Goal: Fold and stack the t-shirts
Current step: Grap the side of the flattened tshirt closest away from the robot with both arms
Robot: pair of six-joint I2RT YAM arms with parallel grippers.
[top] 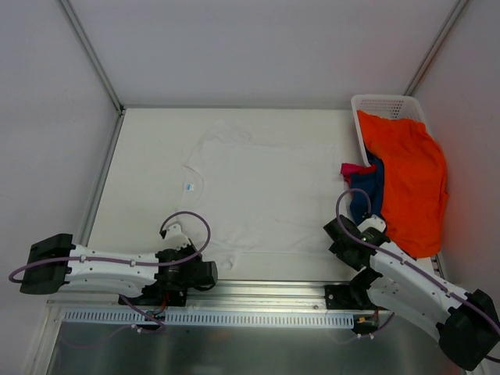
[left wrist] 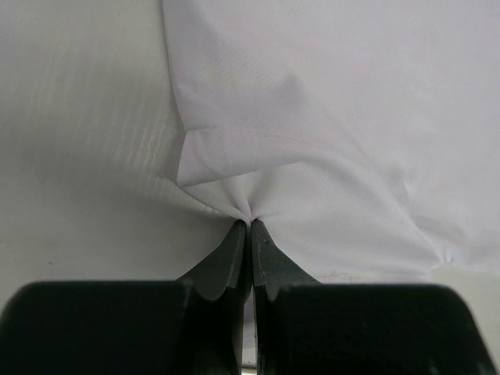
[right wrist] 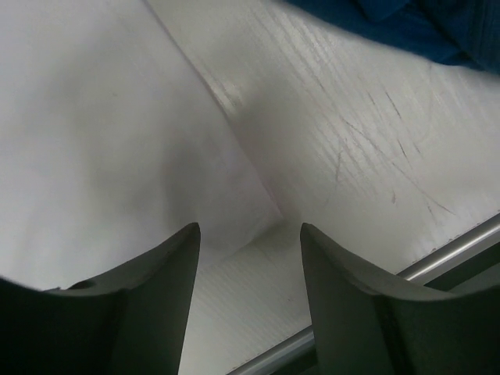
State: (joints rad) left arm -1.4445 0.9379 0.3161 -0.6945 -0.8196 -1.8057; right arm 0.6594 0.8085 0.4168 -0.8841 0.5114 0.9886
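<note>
We see the white t-shirt (top: 258, 195) spread flat in the middle of the desk (top: 148, 156), collar to the left and hem to the right, laid out so it can be folded first. The left end effector (left wrist: 250, 226) is clenched on a pinch of white cloth at the near sleeve, with puckers radiating from the tips. The right end effector (right wrist: 250, 228) is low over the near hem corner. Its jaws are apart, straddling that corner, and nothing is gripped yet. We judge that both are taking the near edge so it can be lifted evenly and folded across the shirt. The orange t-shirt (top: 410, 180), navy t-shirt (top: 367, 191) and magenta t-shirt (top: 353, 169) wait unfolded, spilling out of the white lattice basket (top: 383, 103) at the far right. No stack is started.
</note>
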